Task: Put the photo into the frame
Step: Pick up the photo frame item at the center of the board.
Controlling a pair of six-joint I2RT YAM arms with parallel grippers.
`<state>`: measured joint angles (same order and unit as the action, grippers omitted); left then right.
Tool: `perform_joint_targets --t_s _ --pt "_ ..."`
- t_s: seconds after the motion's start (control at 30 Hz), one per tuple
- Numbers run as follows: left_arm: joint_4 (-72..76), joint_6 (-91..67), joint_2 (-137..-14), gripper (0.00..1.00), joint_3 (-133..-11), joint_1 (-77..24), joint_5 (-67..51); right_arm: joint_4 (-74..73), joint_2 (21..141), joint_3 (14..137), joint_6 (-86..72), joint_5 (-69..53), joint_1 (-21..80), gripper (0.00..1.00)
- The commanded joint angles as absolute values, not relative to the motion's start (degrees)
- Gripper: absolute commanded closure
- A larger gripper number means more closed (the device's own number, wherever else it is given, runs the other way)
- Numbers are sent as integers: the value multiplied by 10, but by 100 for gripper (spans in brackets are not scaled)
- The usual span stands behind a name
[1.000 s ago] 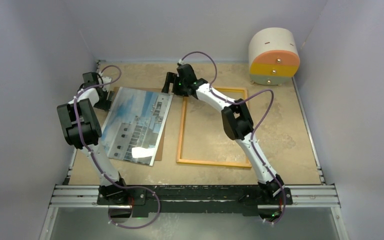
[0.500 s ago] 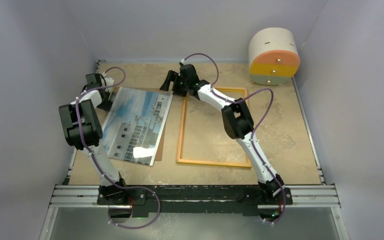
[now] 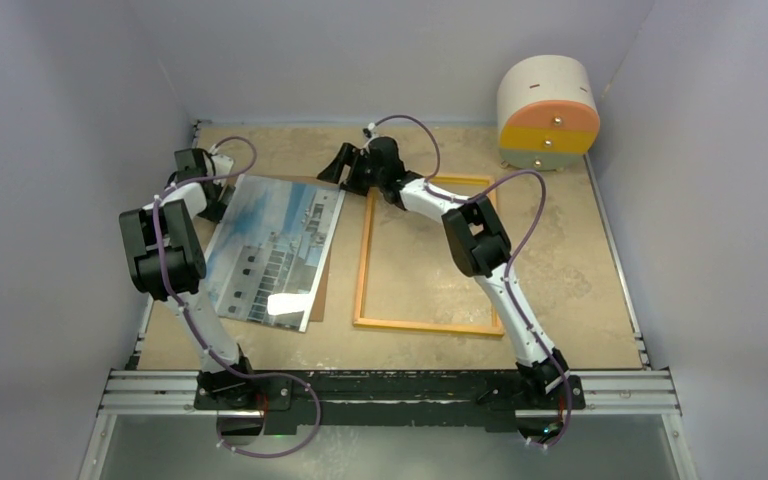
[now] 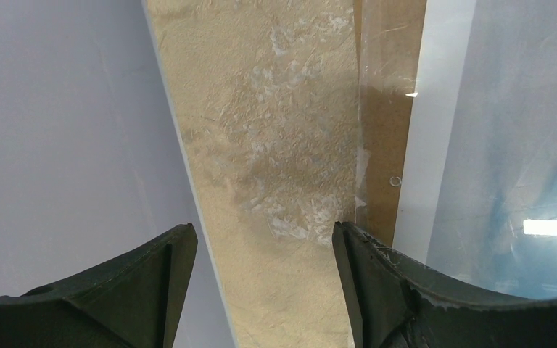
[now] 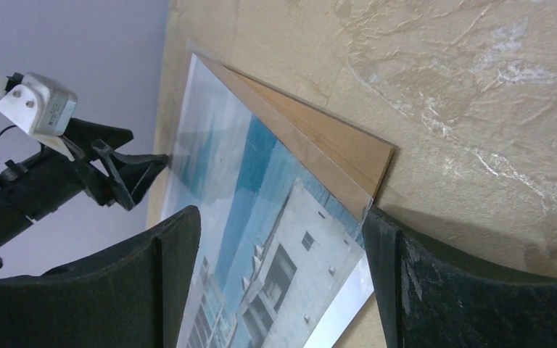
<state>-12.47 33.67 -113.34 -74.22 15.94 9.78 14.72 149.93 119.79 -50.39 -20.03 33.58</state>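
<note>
Your right pincer [image 5: 279, 217] spread at the far right corner of the photo [image 3: 275, 250], your left pincer [image 4: 265, 246] spread at its far left edge, frame [image 3: 360, 270] flat just right of it

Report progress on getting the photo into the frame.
Done: nothing yet; the frame lies empty beside the photo, which rests on the backing board. In hand: the left pincer, open, is by the photo's far left corner; the right pincer, open, straddles its far right corner. Left: grip, lift and lay the photo in the frame.
</note>
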Motion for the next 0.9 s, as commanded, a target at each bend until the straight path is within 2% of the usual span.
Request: perform_joint_targets --t_s 0.0,0.4,0.73,0.87 --pt "-163 338 -1159 26 -710 151 72 202 1447 1172 -539 -242 335 17" --pt "-164 338 -1157 26 -705 150 72 216 1406 1153 -513 -238 336 19" --pt "-168 333 -1157 26 -708 150 67 270 1424 1153 -571 -299 344 20" --pt "-178 328 -1158 26 -714 151 60 285 1438 1154 -605 -299 356 24"
